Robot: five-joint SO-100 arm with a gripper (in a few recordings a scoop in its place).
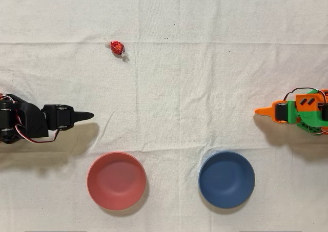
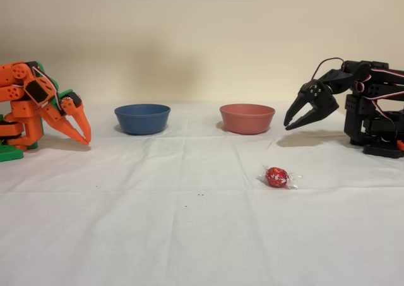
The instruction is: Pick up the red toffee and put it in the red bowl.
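The red toffee (image 2: 276, 177) is lying nearest the fixed camera on the cloth-covered bench (image 2: 189, 235) — any print on its foil is too small to read. Its clear twisted ends are pointing left and right in that view, diagonally in the overhead view. Beyond it, the black arm's gripper (image 2: 292, 123) is hanging above the cloth, fingers slightly apart, holding nothing. Farther back, the red bowl (image 2: 247, 118) and blue bowl (image 2: 142, 119) are sitting side by side — the orange arm (image 2: 38, 103) is idling at left.
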